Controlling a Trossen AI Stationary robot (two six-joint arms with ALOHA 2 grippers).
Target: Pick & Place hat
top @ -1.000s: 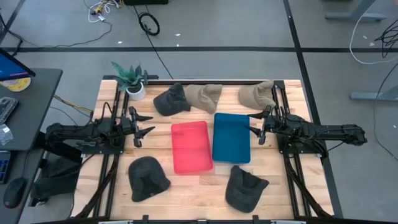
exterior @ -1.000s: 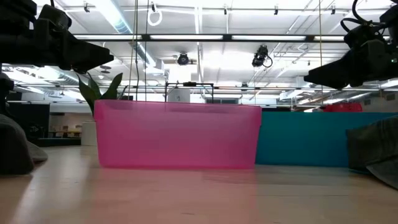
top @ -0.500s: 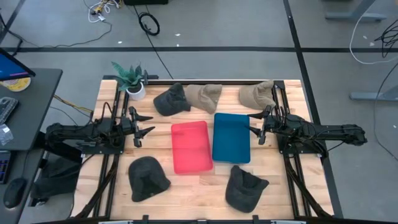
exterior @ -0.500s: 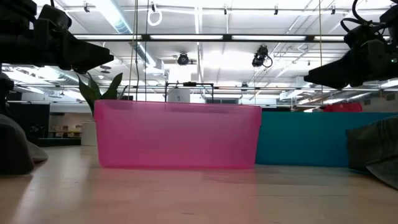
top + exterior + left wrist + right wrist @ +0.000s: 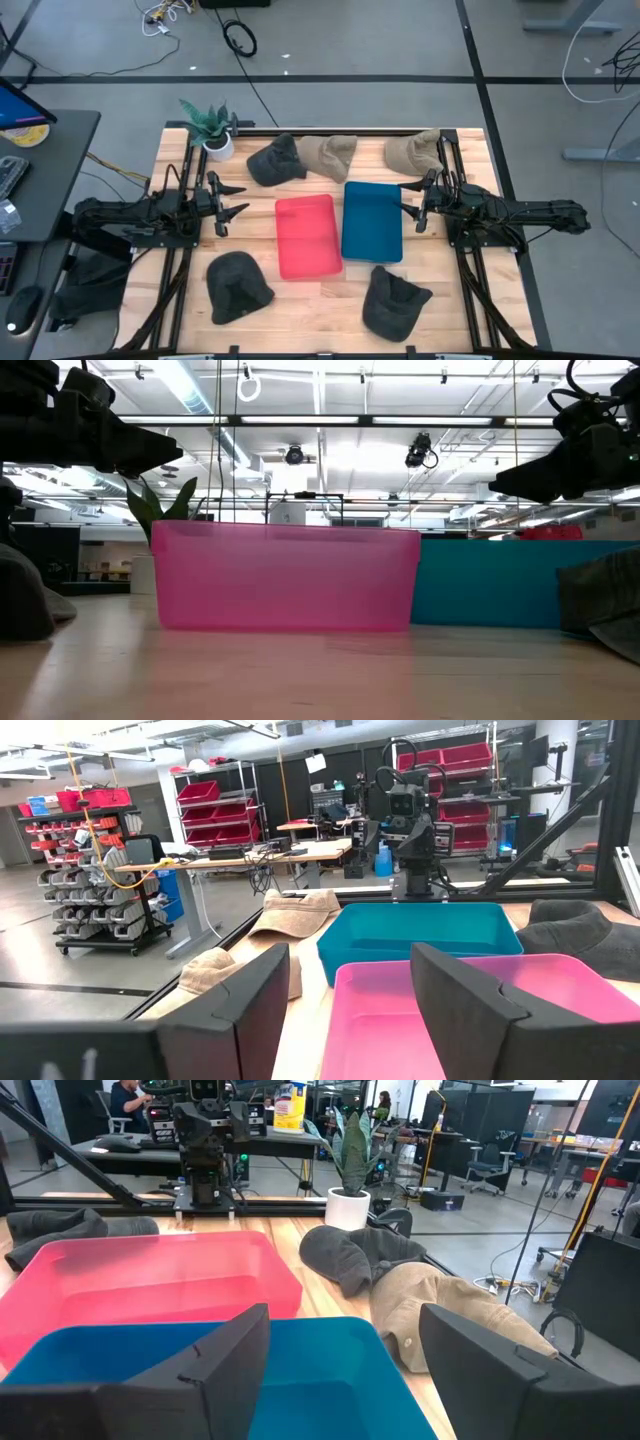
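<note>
Several hats lie on the wooden table. A dark hat (image 5: pixel 275 160) and two tan hats (image 5: pixel 328 153) (image 5: pixel 412 150) sit along the far edge. Two more dark hats (image 5: pixel 238 285) (image 5: pixel 392 300) rest near the front edge. A pink bin (image 5: pixel 308 235) and a teal bin (image 5: pixel 372 220) stand side by side in the middle. My left gripper (image 5: pixel 225 201) hovers open left of the pink bin, pointing level at it. My right gripper (image 5: pixel 412 206) hovers open right of the teal bin, pointing level at it. Nothing is between either pair of fingers (image 5: pixel 250 1010) (image 5: pixel 215 1365).
A potted plant (image 5: pixel 208 128) stands at the table's far left corner. Black frame rails (image 5: pixel 450 160) run along the table's sides under both arms. In the low view the bins (image 5: pixel 285 575) (image 5: pixel 490 580) fill the middle, with bare wood in front of them.
</note>
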